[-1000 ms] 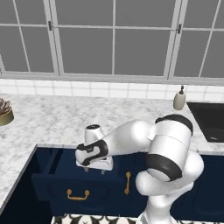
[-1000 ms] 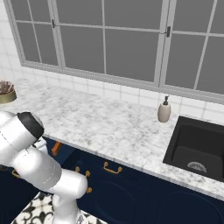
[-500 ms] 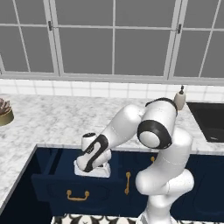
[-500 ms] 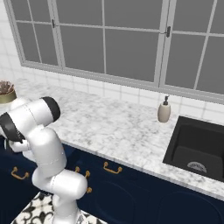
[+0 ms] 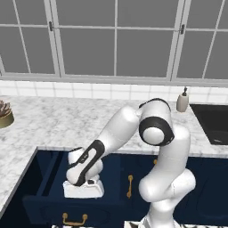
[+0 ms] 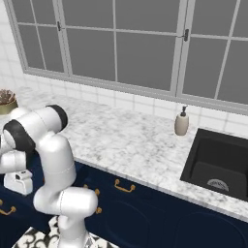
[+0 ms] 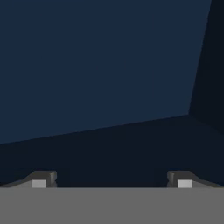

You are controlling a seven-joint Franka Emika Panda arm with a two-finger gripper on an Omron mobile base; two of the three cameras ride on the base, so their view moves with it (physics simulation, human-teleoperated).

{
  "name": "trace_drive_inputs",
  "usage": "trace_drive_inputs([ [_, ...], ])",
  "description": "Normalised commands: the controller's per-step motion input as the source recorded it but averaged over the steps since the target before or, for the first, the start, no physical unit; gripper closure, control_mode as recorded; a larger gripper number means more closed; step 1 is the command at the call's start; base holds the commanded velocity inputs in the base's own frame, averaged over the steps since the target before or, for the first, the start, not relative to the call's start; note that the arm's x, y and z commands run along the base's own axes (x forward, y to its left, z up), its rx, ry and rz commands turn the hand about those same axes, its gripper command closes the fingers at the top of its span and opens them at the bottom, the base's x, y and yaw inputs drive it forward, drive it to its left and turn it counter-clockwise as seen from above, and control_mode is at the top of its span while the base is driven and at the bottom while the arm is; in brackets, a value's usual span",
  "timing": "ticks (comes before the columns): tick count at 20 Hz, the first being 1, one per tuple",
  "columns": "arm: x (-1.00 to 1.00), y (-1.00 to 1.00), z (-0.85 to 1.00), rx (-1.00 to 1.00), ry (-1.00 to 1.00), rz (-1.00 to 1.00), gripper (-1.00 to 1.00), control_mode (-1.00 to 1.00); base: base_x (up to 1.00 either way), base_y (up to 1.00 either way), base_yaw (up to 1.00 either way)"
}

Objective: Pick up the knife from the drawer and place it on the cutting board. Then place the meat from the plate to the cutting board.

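Jaws spread wide, nothing between them, fingers pressing against the inside of the drawer front; gripper (image 7: 111, 181) looking at bare navy floor and a darker side wall of the drawer (image 5: 46, 176). Fingertips (image 7: 40, 180) well apart at the bottom of the hand view. Arm folded forward and down from the elbow above the marble tabletop (image 5: 53, 127), forearm slanting down-left, hand low inside the open drawer, pointing roughly straight down. Drawer pulled out below the tabletop edge, at left of the robot base. Knife not made out in the drawer from these angles: hand body covers part of the interior. Soap dispenser (image 6: 181, 121) upright beside the black sink (image 6: 218, 162); brass cabinet handles (image 6: 124, 186) on the navy fronts.
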Motion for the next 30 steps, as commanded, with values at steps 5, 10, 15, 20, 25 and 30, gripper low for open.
trace_drive_inputs([
  [5, -1.00, 0.11, 0.04, 0.00, 0.02, 0.02, -1.00, -1.00, 0.00, 0.00, 0.00],
  [10, -0.50, -0.03, 0.55, 0.00, -0.12, 0.00, -1.00, -1.00, 0.00, 0.00, 0.00],
  [15, 0.24, -0.24, 0.73, 0.00, -0.18, -0.02, -1.00, -1.00, 0.00, 0.00, 0.00],
  [20, 0.51, -0.64, 0.20, 0.00, -0.19, 0.00, -1.00, -1.00, 0.00, 0.00, 0.00],
  [25, 0.51, -0.27, 0.08, 0.00, -0.07, -0.02, -1.00, -1.00, 0.00, 0.00, 0.00],
  [30, 0.56, 0.00, -0.02, 0.00, -0.01, -0.01, -1.00, -1.00, 0.00, 0.00, 0.00],
])
